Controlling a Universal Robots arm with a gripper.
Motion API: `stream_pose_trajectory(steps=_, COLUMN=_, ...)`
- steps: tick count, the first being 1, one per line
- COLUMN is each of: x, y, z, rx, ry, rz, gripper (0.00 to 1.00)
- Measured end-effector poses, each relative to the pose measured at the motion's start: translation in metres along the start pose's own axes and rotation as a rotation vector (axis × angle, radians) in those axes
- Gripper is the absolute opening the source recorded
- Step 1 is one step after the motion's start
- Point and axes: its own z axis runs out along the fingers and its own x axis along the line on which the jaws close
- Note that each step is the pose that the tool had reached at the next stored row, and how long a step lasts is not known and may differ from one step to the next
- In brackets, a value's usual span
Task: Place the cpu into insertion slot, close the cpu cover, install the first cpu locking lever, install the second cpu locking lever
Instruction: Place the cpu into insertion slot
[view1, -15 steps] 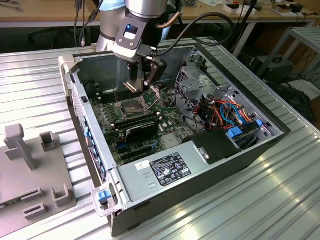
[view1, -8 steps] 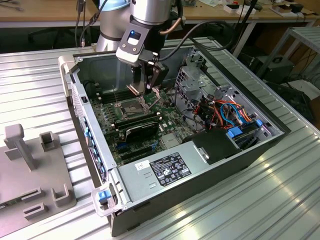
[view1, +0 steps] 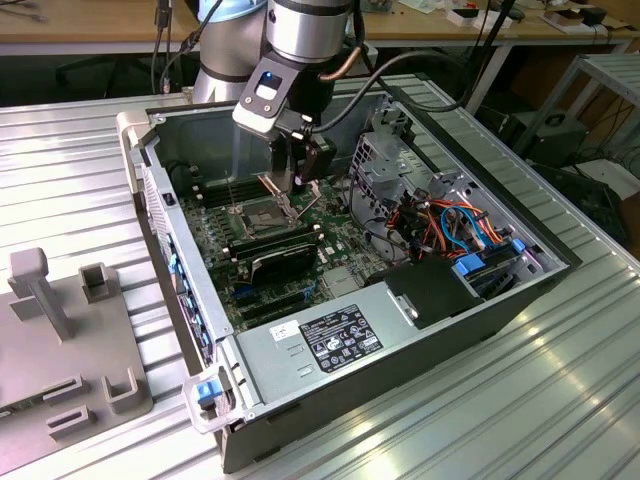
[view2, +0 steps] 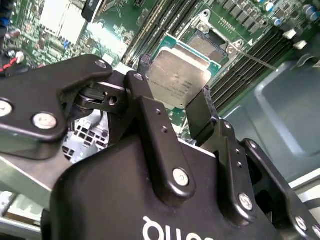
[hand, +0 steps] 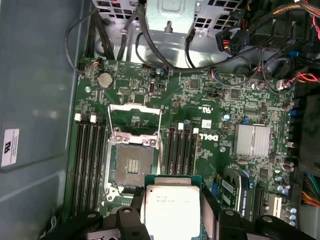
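My gripper (view2: 172, 89) is shut on the cpu (view2: 177, 79), a flat square chip with a silvery top plate, gripped by two opposite edges between the black fingers (view2: 201, 114). In the first wrist view the cpu (hand: 172, 206) hangs above the green board, offset to one side of the insertion slot (hand: 132, 165). The slot lies bare, its dark pin grid exposed. The cpu cover (hand: 135, 111) stands flipped open at the slot's hinge edge. In the exterior view the gripper (view1: 302, 172) hovers inside the computer case just above the insertion slot (view1: 262, 213).
Black memory slots (hand: 89, 165) flank the socket on both sides. A finned heatsink (hand: 252, 140) and a metal drive cage (hand: 167, 20) with cable bundles sit nearby. The case walls (view1: 185, 290) enclose the board. Grey fixtures (view1: 60, 300) stand on the table at the exterior view's left.
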Motion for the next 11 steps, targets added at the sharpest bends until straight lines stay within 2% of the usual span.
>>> stream_pose_trajectory(steps=11, x=0.0070, y=0.0003, z=0.0103, rx=0.0006, ry=0.0013, rz=0.026, gripper=0.54)
